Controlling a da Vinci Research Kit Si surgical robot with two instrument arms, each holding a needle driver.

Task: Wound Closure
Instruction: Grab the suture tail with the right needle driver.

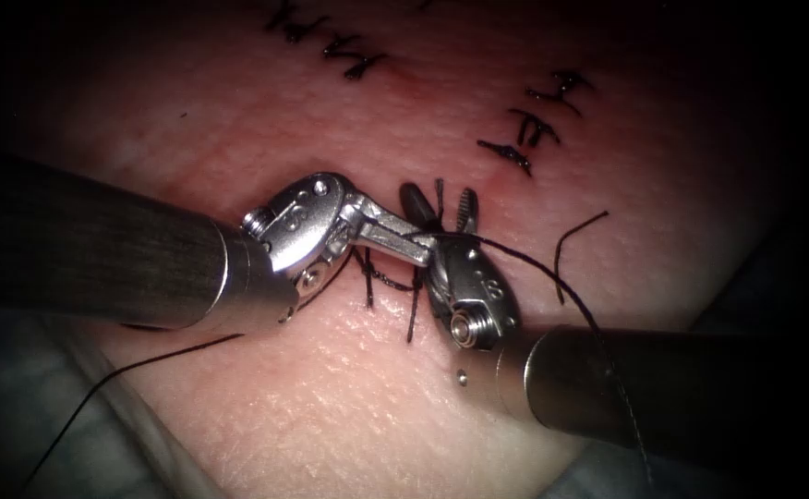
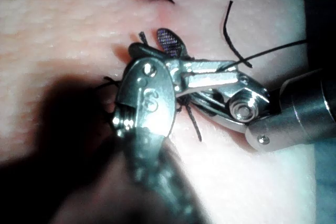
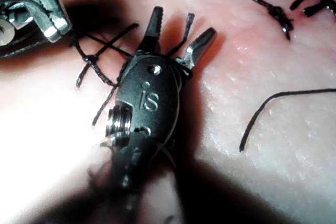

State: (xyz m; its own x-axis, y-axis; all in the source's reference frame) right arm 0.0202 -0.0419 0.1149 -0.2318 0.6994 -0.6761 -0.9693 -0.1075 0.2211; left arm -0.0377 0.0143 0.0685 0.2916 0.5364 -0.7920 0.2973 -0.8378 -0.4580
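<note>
On the tissue [image 1: 349, 407], a dark stitch [image 1: 388, 279] crosses the cut between the two tools. My left tool [image 1: 426, 243] reaches in from the left, and its jaws are shut on the thread [image 1: 534, 273], which runs right and down over the right shaft. My right tool [image 1: 440, 203] comes up from the lower right. Its jaws stand open on either side of an upright thread tail [image 1: 439, 192] and hold nothing. The right wrist view shows the same right tool [image 3: 181, 24] open around the tail [image 3: 187, 24]. The left wrist view shows the left tool [image 2: 231, 77] shut.
Finished stitches [image 1: 529, 120] lie up and to the right, with more stitches [image 1: 331, 42] at the top. A loose cut piece of thread [image 1: 571, 245] lies right of the tools. Another strand [image 1: 146, 360] trails left off the tissue onto grey cloth [image 1: 17, 388].
</note>
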